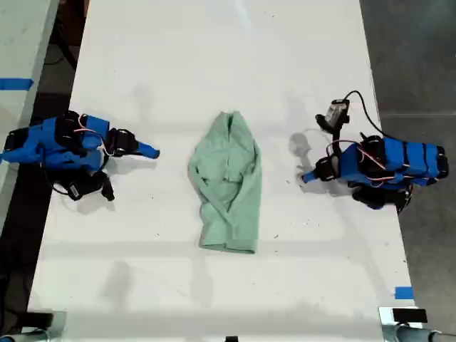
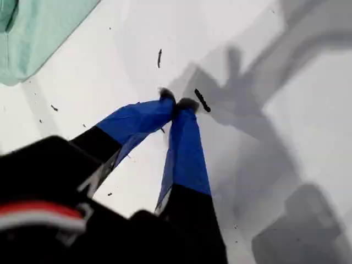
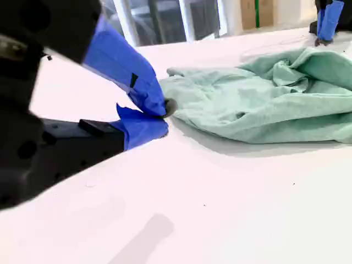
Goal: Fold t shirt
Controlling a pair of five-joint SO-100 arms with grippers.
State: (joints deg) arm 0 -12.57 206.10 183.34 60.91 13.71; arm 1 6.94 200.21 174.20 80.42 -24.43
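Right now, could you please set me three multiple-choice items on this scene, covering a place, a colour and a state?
1. In the exterior view, where does the t shirt lie on the table?
A. Between one arm and the other arm
B. Hanging off the edge
C. Draped on an arm

2. What colour is the t shirt?
A. Red
B. Pale mint green
C. Black

3. How is my first gripper?
A. Wide open
B. Shut on the t shirt
C. Shut, holding nothing

Answers: 1 A, it lies mid-table with an arm either side; 2 B, as every view shows; 3 C, its tips meet over bare table.
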